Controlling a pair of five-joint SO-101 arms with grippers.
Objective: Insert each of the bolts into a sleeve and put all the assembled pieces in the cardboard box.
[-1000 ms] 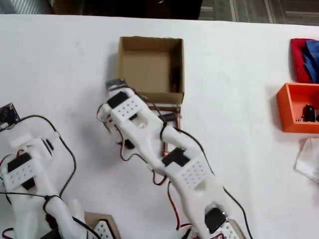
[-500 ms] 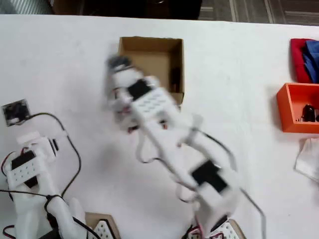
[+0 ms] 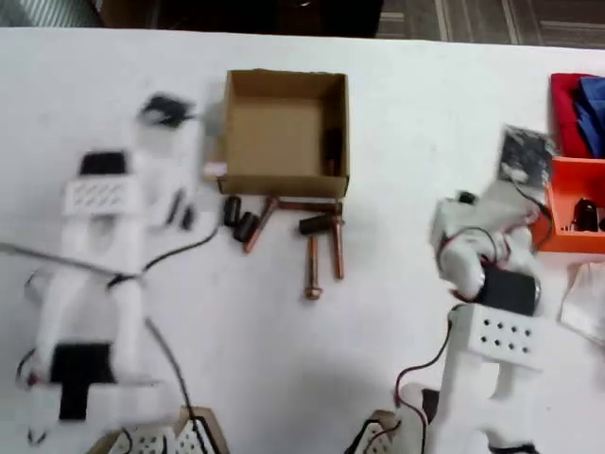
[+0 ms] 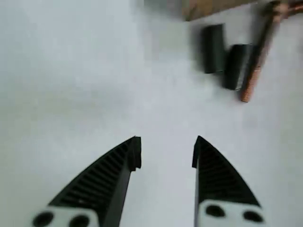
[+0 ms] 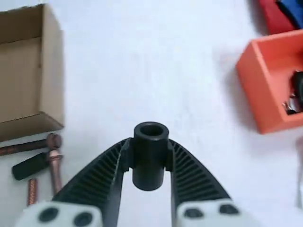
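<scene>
The cardboard box (image 3: 286, 175) stands open at the table's far middle, with a dark piece (image 3: 331, 147) against its right wall. In front of it lie several copper bolts (image 3: 312, 270) and black sleeves (image 3: 248, 227). My right gripper (image 5: 149, 151) is shut on a black sleeve (image 5: 150, 156), held upright between the box (image 5: 28, 71) and the orange bin (image 5: 274, 80); that arm (image 3: 492, 284) is at the right. My left gripper (image 4: 165, 151) is open over bare table, short of two sleeves (image 4: 214, 47) and a bolt (image 4: 255, 66). The left arm (image 3: 104, 194) is left of the box.
An orange bin (image 3: 567, 203) holding dark parts sits at the right edge, with a red and blue cloth (image 3: 577, 109) behind it and something white (image 3: 586, 303) in front of it. Loose bolts (image 5: 54, 163) and a sleeve (image 5: 28, 165) lie by the box corner.
The right arm has lifted from the bolts in front of the box and swung right with a sleeve. The left arm has moved forward to beside the box's left side.
</scene>
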